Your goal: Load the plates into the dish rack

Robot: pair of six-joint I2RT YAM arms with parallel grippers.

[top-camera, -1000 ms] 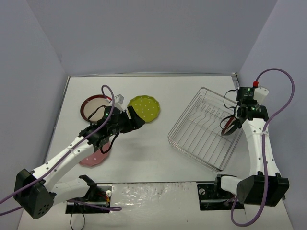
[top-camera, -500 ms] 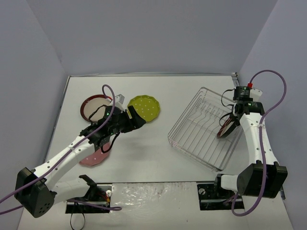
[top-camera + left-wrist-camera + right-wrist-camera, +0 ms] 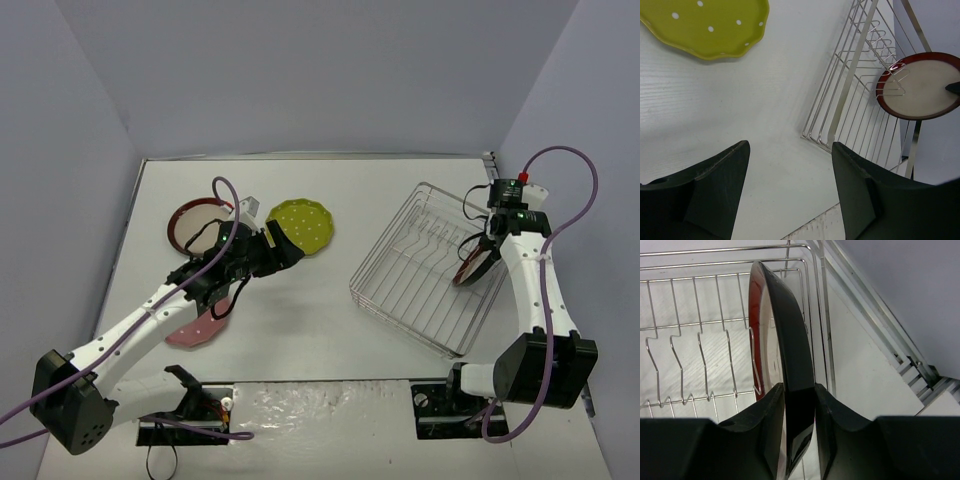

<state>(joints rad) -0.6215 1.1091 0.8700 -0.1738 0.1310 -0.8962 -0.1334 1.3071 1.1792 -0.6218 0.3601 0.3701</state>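
The right gripper pinches the rim of a red-rimmed plate, upright inside the dish rack at frame right; the plate's bottom is cut off. The left gripper is spread, empty. Its arm hides most of the pink plate.

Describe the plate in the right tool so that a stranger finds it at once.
Find the silver wire dish rack, right of centre. At its right side a dark-red-rimmed plate stands on edge, pinched by the right tool. All other plates lie flat, outside the rack.
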